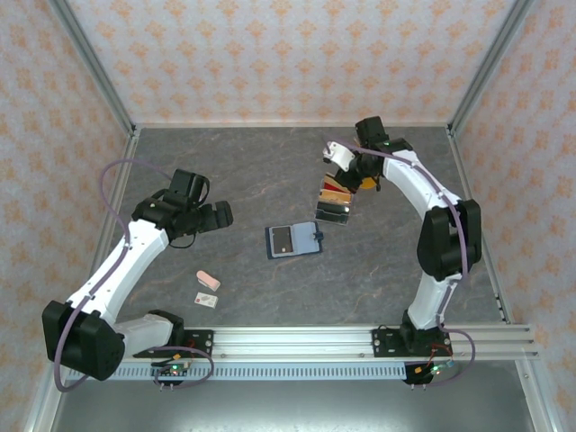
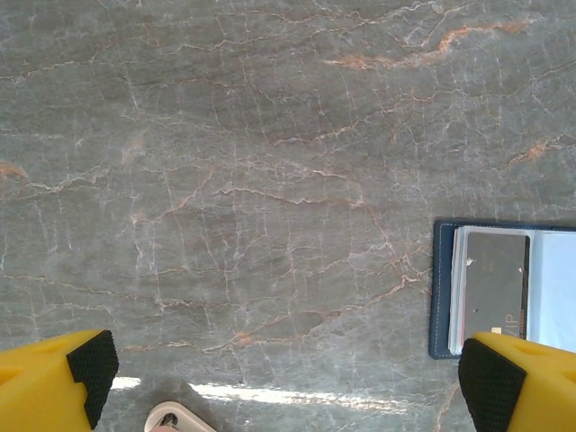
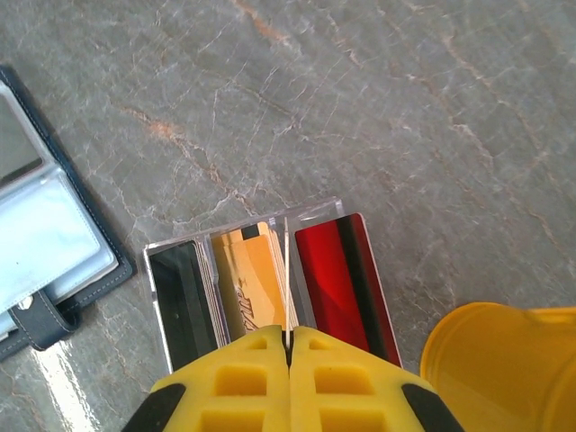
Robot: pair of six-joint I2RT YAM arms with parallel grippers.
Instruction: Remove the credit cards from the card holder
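Navy stitched wallet (image 1: 294, 240) was laid open on the marbled table (image 1: 270, 171), grey card (image 2: 490, 283) inside. Beside it the left gripper (image 2: 290, 376) was spread wide; the right gripper (image 3: 288, 346) was pressed shut over glossy cards (image 3: 255, 279) in a clear tray (image 3: 180, 245).

Bright, even light from overhead falls on the glossy surface (image 1: 270, 171), leaving only faint, soft shadows, while white glare streaks lie low in both wrist views and the marble veining reads crisp from edge to edge.
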